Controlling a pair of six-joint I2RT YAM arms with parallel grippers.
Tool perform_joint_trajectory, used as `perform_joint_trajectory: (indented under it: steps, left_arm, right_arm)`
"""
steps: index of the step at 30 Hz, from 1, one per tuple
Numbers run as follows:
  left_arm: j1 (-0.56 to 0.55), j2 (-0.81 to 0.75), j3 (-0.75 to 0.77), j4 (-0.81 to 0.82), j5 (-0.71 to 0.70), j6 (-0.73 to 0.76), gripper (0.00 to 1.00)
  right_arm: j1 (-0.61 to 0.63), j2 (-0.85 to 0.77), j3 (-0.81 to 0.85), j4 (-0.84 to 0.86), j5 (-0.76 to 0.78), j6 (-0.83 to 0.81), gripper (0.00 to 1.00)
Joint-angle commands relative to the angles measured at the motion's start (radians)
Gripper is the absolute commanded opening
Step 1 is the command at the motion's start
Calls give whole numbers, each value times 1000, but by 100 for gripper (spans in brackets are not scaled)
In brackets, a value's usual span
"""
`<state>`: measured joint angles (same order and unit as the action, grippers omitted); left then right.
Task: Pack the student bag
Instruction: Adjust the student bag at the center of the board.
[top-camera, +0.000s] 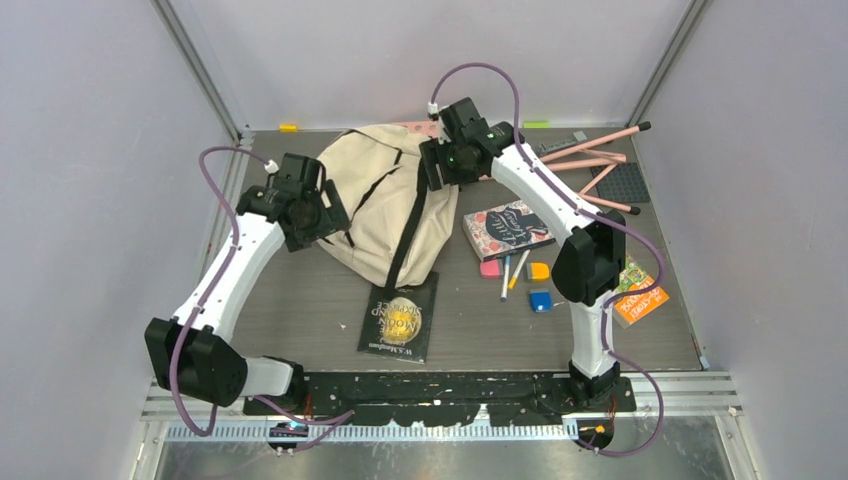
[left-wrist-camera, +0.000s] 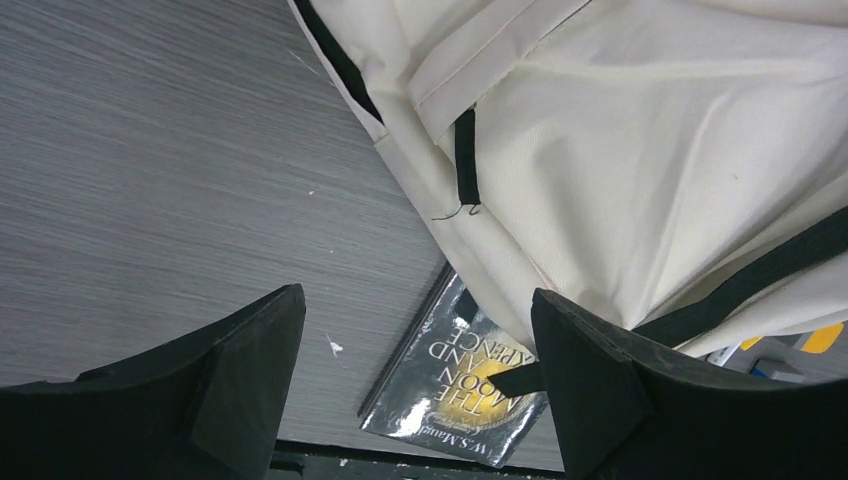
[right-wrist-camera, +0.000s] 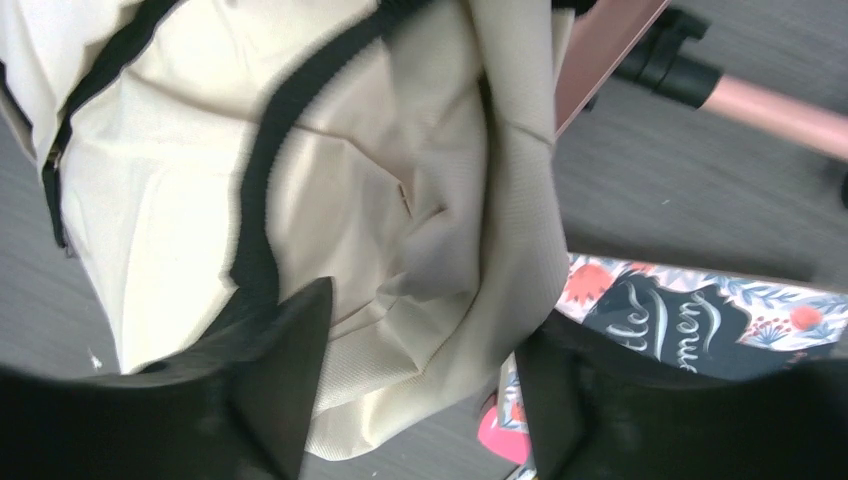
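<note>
The student bag (top-camera: 385, 200), cream fabric with black straps and zipper trim, lies slumped at the table's back middle. My left gripper (top-camera: 335, 222) hangs at its left edge, open, nothing between the fingers; in the left wrist view (left-wrist-camera: 417, 295) bare table and a black book show through the gap, with the bag (left-wrist-camera: 650, 150) to the right. My right gripper (top-camera: 435, 172) is over the bag's upper right corner. In the right wrist view (right-wrist-camera: 425, 320) its jaws stand apart with loose bag fabric (right-wrist-camera: 400, 200) in and under the gap, the picture blurred.
A black book (top-camera: 398, 315) lies partly under the bag's near end. Right of the bag are a floral book (top-camera: 507, 228), a pink eraser (top-camera: 490, 268), pens (top-camera: 505, 278), an orange block (top-camera: 539, 271) and a blue block (top-camera: 540, 300). Pink rods (top-camera: 590, 160) lie at back right.
</note>
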<state>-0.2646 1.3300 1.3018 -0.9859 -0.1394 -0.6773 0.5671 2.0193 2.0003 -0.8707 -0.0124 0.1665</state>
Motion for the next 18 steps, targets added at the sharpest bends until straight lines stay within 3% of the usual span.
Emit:
perform_joint_trajectory:
  steps: [1, 9, 18]
  left_arm:
    - [29, -10, -36, 83, 28, -8, 86]
    - [234, 5, -90, 203, 165, -69, 89]
    - [407, 203, -21, 309, 278, 43, 91]
  right_arm:
    - [-9, -7, 119, 10, 83, -44, 79]
    - [-10, -169, -78, 43, 43, -10, 86]
    - [-10, -298, -312, 92, -84, 26, 87]
